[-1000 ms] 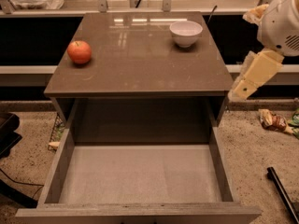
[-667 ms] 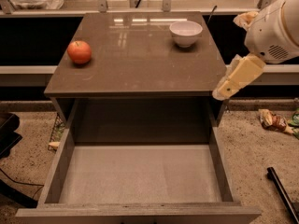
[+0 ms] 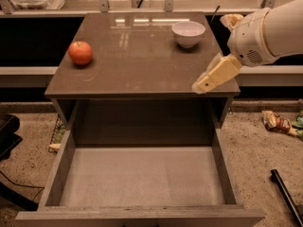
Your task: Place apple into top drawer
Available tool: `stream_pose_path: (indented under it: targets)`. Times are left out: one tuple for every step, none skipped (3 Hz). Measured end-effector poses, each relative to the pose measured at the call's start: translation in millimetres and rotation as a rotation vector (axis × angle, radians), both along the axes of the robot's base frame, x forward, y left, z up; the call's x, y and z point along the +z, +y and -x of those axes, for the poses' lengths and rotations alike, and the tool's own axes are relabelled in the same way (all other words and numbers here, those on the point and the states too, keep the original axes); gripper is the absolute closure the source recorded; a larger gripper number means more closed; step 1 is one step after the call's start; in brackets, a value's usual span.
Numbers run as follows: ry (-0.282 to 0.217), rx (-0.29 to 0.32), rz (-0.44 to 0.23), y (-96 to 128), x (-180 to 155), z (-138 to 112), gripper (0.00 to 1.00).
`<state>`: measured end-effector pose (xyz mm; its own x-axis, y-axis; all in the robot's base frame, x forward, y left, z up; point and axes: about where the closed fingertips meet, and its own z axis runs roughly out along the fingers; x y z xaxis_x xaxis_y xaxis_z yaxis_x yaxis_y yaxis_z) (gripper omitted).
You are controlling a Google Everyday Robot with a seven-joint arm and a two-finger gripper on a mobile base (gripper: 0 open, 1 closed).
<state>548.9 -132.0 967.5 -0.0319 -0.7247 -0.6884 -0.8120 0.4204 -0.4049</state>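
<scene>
The gripper (image 3: 201,85) hangs over the front right corner of the cabinet's brown surface (image 3: 142,65), at about four o'clock on that top. Its tan tip points down and to the left, just above the edge. It is seen side-on, so I cannot tell whether it is open or closed, but it carries nothing. Behind it the white arm (image 3: 265,32) runs off toward two o'clock and out of view. The apple (image 3: 80,52) sits untouched near the left edge of the surface, at about nine o'clock, well apart from the gripper with the whole width of the top between them. A white bowl (image 3: 188,33) stands at about one o'clock, nearer the arm than the apple is. The top drawer (image 3: 222,167) is pulled fully out at six o'clock, its pale bottom bare. Judging from this, the task is at the reach-for-the-apple step, with nothing grasped yet. The next move would call for a sweep toward nine o'clock across the surface, passing in front of the bowl without clipping it. The gripper would then need to come down over the apple, which, being round, may roll if nudged off-centre.
</scene>
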Motion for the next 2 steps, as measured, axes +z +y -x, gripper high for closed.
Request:
stream_pose_path:
  targets:
    - [-0.003,0.063,-0.058,32,-6,-17,0.0]
    - [0.001,0.186,-0.167,108,-19,-53,0.0]
